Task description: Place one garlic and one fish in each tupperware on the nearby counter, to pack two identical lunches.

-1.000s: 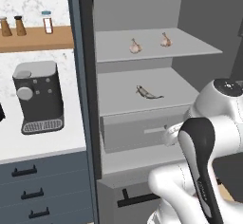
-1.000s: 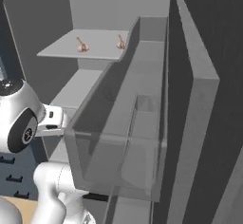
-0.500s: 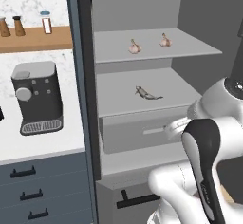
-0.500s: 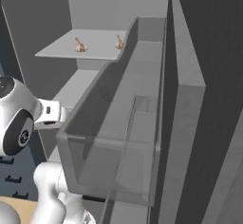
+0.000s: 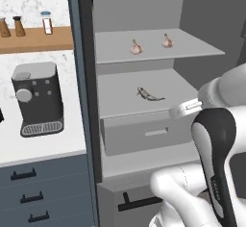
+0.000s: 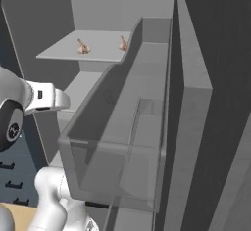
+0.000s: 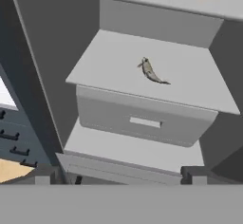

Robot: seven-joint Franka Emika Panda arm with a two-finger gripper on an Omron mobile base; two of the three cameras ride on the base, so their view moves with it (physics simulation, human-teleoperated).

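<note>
1. Gripper (image 7: 120, 174) stood fully spread and held nothing; its two dark fingertips (image 7: 43, 174) sat wide apart at the bottom of the hand view, facing the open fridge and well short of any shelf.

2. Nearest ahead was the fridge drawer (image 7: 142, 121), shut, under the middle shelf (image 7: 104, 71). One fish (image 7: 153, 72) lay near the centre of that shelf, slightly toward its front edge.

3. Farther up, two garlic bulbs (image 5: 136, 47) rested apart on the top shelf (image 5: 115, 53), both toward its front half.

4. Risks, as judged: the fish looked thin and flat, so widely spread fingers could close over it and slip. A high approach might knock the top shelf's front edge. The tupperware could not be made out, so the carry route stayed uncertain.

5. Compared with half a second before, the arm had mainly risen in the left base view, its wrist now at the shelf's right edge. Fish and garlic had not moved, and the jaws stayed equally wide.

6. Left of the fridge, a coffee machine (image 5: 37, 97) stood on the counter (image 5: 43, 146).
</note>
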